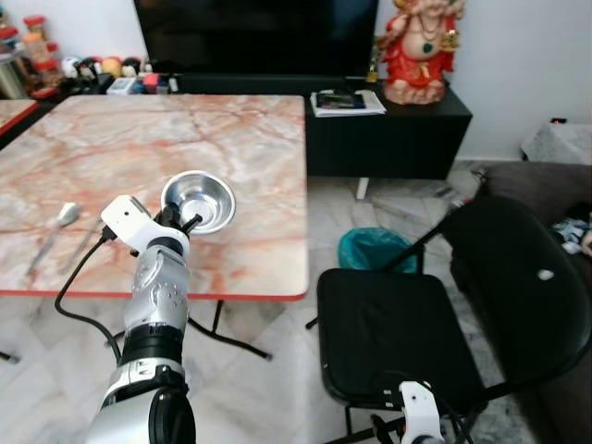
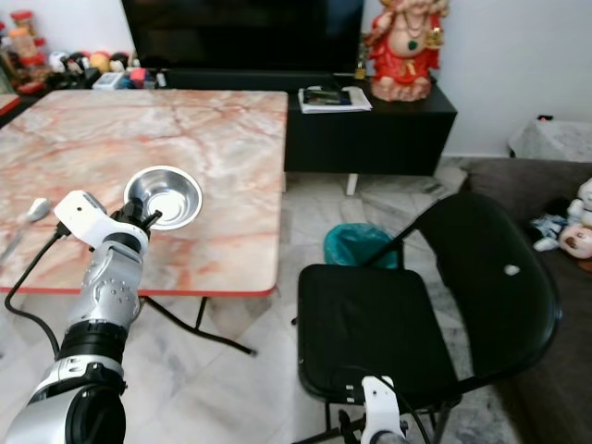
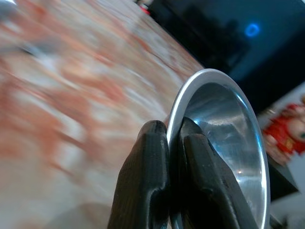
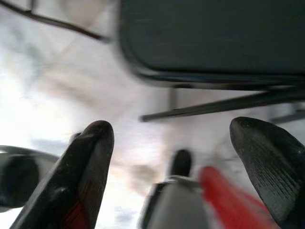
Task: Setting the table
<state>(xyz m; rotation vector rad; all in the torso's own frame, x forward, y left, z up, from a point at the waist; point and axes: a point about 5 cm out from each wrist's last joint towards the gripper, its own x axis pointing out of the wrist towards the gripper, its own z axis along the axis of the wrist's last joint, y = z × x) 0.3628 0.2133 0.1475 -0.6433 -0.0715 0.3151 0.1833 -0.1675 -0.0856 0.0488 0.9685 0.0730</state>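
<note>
Left of centre in the left eye view, a small round bowl of shiny stainless steel (image 1: 197, 200) is over the pink-veined marble tabletop with a red edge (image 1: 240, 157), towards its near right corner; it is lifted clear of the stone. The left gripper (image 1: 183, 222) is clenched on the bowl's near rim, and the left wrist view shows one black finger (image 3: 143, 181) outside the wall and the other inside. The bowl looks light and stiff, unlikely to dent or break, but its polished thin wall is probably slippery, so a pinch on the rim seems the right hold; it may swing or slide if tilted. A metal spoon (image 1: 51, 233) lies on the table at the far left. The right gripper (image 4: 171, 162) hangs idle with fingers spread wide, near the black folding chair (image 1: 407, 333) at lower right.
</note>
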